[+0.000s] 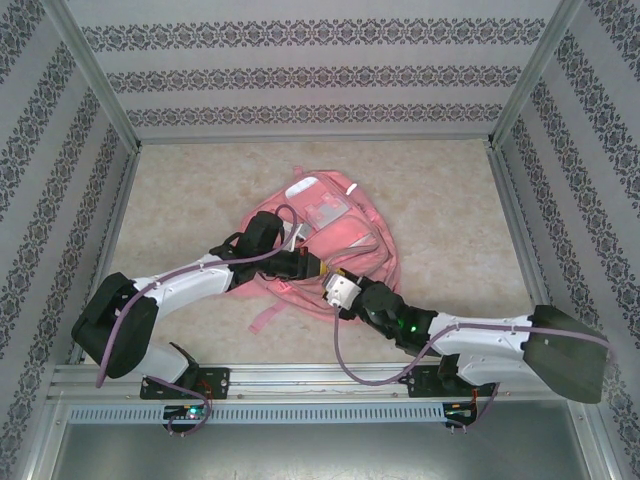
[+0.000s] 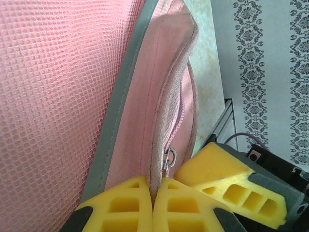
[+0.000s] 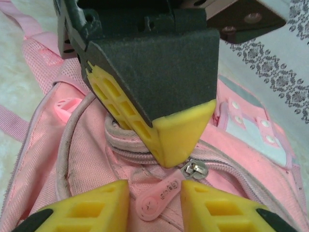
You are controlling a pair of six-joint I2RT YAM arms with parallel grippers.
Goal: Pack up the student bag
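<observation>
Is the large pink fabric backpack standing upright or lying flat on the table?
Lying flat. In the top view the large pink fabric backpack rests on the beige table, front pockets facing up, with a shoulder strap trailing beside it.

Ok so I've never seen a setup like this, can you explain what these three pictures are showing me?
Two robot arms are bolted side by side, each ending in a two-finger gripper. One picture looks down from above; the other two come from wrist cameras. On the table lies a pink student bag. The left gripper is shut, pinching the bag's fabric edge beside the zip. The right gripper is open, straddling the zipper pull.
</observation>
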